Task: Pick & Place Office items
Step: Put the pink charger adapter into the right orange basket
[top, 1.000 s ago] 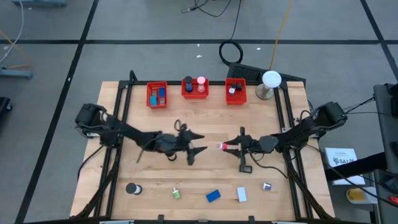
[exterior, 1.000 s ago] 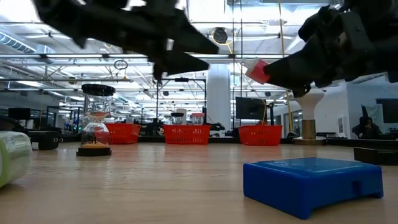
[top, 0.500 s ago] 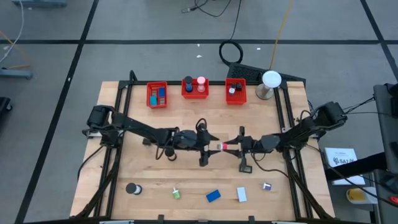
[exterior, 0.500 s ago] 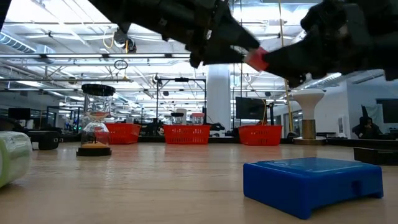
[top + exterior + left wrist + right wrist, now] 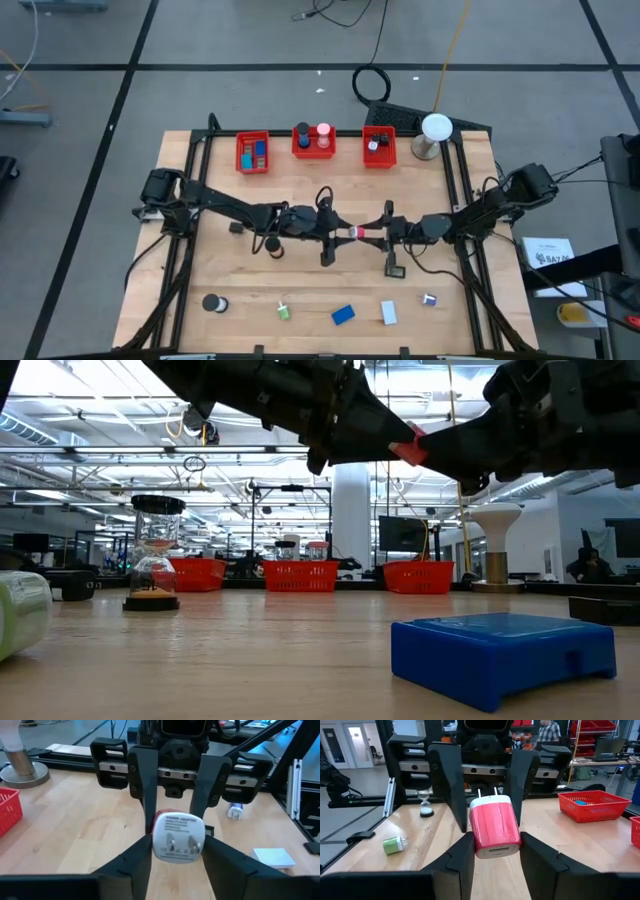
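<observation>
now your left gripper [image 5: 345,234] sits right up against the right gripper [image 5: 368,236] above the middle of the table [image 5: 210,270], where a second ago it hung well back to the left with its fingers spread wide. you can see both pairs of fingers flanking the red and white charger [image 5: 355,235]: the right gripper's fingers clamp its red body, and the left gripper's fingers [image 5: 132,865] have narrowed around its white pronged end, though you cannot tell if they press on it yet. the charger hangs in the air, a little higher than before. down on the table, the blue block [image 5: 503,654] and green charger [image 5: 22,612] lie as before.
</observation>
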Motion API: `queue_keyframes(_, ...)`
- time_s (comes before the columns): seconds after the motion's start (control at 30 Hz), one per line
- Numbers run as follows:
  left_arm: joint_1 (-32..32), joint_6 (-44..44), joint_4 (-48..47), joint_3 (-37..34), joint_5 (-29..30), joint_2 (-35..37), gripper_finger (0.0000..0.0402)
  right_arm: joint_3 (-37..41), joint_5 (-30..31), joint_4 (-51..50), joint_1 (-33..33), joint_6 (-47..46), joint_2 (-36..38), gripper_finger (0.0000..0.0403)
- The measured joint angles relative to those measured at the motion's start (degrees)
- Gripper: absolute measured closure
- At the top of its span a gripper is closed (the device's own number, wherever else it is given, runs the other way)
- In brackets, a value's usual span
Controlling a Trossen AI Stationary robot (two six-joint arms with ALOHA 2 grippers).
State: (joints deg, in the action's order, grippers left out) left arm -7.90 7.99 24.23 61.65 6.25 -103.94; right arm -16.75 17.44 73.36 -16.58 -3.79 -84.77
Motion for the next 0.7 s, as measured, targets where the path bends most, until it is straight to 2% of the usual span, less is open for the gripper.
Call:
queue_keyframes(0.13, 0.00, -0.41, 0.28, -0.06, 0.31, 0.00, 0.0270, 0.00, -0.73, 0.18, 0.02, -0.15, 0.02, 0.0282)
queue_keyframes(0.27, 0.00, -0.66, 0.55, -0.09, 0.14, 0.17, 0.0272, 0.02, -0.80, 0.28, 0.02, -0.65, 0.02, 0.0278)
queue_keyframes(0.37, 0.43, -1.61, -1.77, 0.23, -0.41, 1.57, 0.0272, -0.07, 0.73, 0.49, 0.02, -1.79, 0.04, 0.0256)
queue_keyframes(0.57, 2.83, -2.34, -16.98, 3.16, -1.87, 6.39, 0.0272, 1.63, 5.08, -5.10, -0.37, -3.72, 2.51, 0.0187)
queue_keyframes(0.7, 5.05, -2.85, -30.18, 7.28, -3.21, 6.59, 0.0272, 2.25, 6.53, -19.86, -0.37, -6.75, 9.22, 0.0181)
